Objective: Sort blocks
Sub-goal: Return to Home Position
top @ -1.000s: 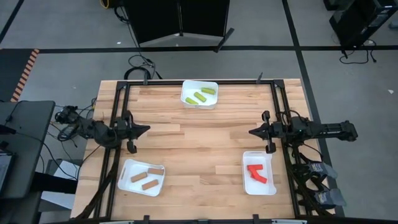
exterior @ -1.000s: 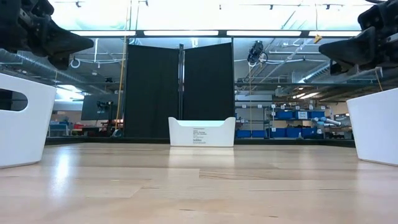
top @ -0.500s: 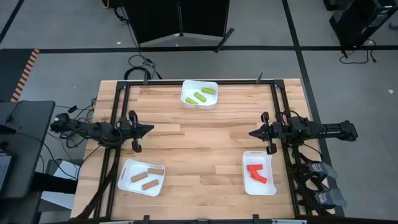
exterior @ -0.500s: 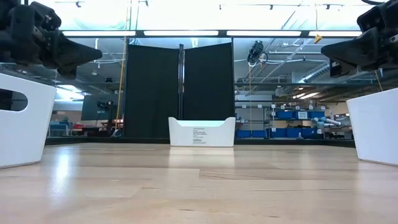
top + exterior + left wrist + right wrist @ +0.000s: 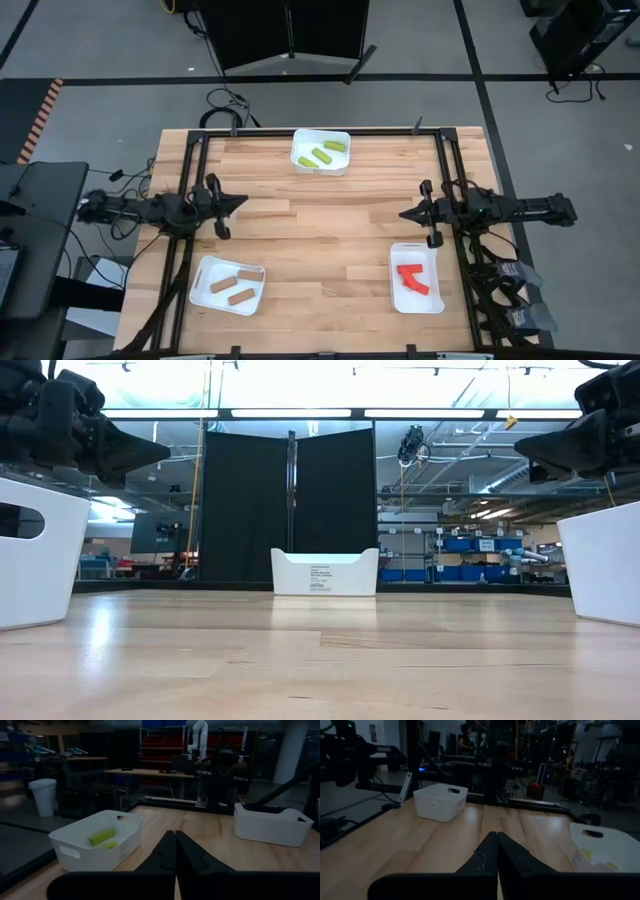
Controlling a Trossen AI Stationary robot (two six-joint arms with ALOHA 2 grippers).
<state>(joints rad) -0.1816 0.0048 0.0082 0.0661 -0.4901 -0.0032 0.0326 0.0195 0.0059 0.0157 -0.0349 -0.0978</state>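
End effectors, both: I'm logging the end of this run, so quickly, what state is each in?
Left end effector: closed, holding nothing.
Right end effector: closed, holding nothing.

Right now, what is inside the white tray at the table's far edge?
Three yellow-green blocks lie in the tray, no other colour. In the low view its front wall hides them. The left hand and right hand hover apart, shut.
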